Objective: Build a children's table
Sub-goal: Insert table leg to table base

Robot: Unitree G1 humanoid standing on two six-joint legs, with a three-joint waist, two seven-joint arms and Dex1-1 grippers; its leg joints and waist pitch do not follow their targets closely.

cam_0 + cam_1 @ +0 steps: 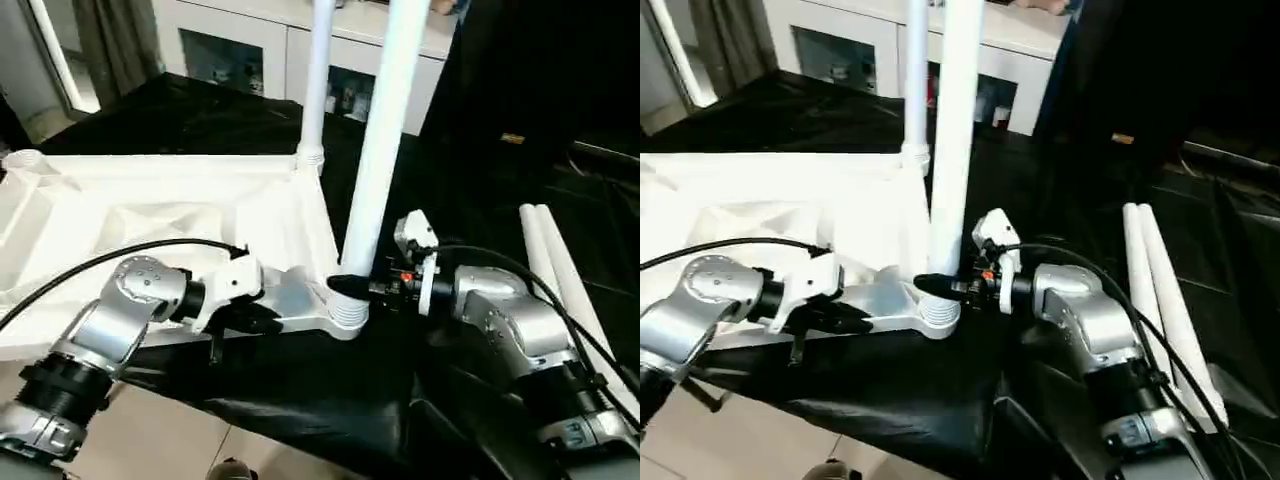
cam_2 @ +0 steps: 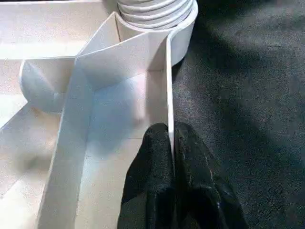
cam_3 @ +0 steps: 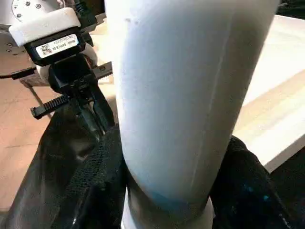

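Upside down on a black-draped counter (image 1: 300, 390): the white tabletop (image 1: 150, 215), ribbed underside up, its far-left part cut off by the frame edge. Behind, a white cabinet (image 1: 280, 40) with glass fronts. Upright in the near corner socket (image 1: 348, 312), a white leg (image 1: 385, 130), top out of frame, pinched low down by the right claw (image 1: 352, 289). Another upright leg (image 1: 318, 80) at the far corner; two spare legs (image 1: 560, 270) lying to the right. Pressed onto the tabletop's rim wall, the left claw (image 2: 170, 157).

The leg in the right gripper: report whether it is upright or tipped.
Nearly upright: the leg rises from the near corner socket, leaning slightly, with the right gripper closed around its base.
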